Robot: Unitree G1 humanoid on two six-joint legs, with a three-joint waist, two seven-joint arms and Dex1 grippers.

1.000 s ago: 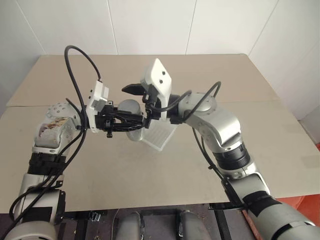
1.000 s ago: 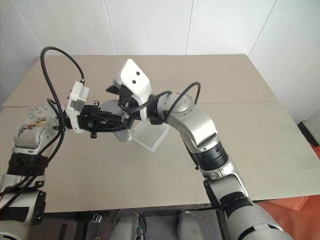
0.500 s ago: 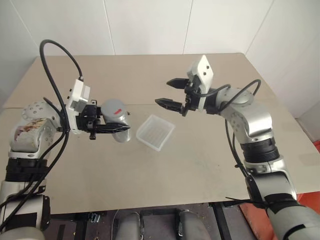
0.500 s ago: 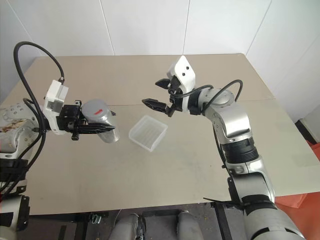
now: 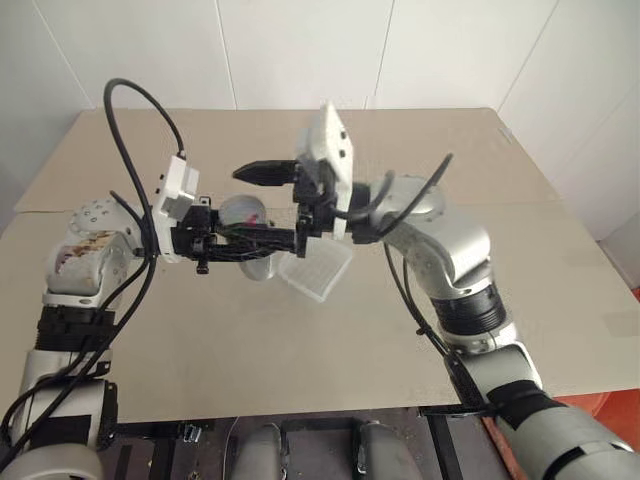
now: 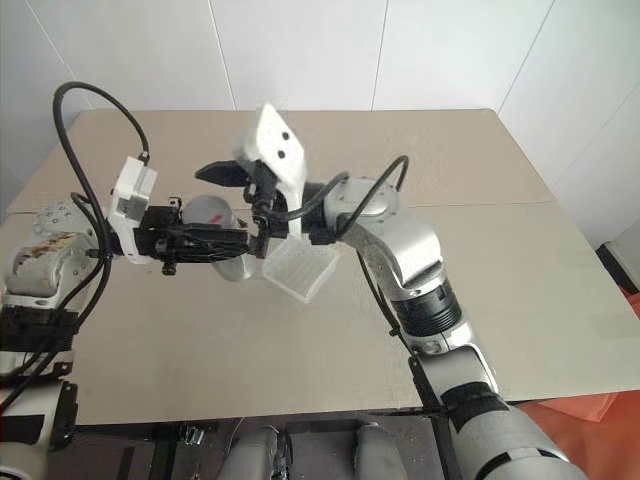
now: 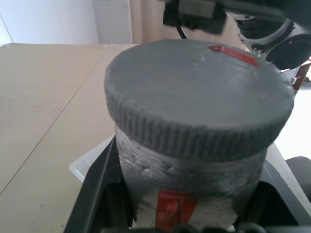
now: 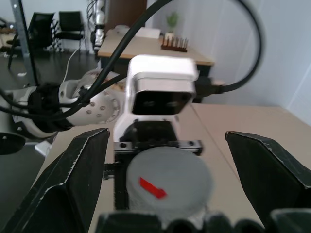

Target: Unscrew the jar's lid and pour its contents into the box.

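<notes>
R gripper (image 5: 268,205) back astride lid (image 8: 167,176), prob. untouched

Bright, even light, soft shadows; the wrist views blur close up.

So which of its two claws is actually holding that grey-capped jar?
The left gripper, shut on the jar; the right gripper stands wide open around the lid.
</notes>
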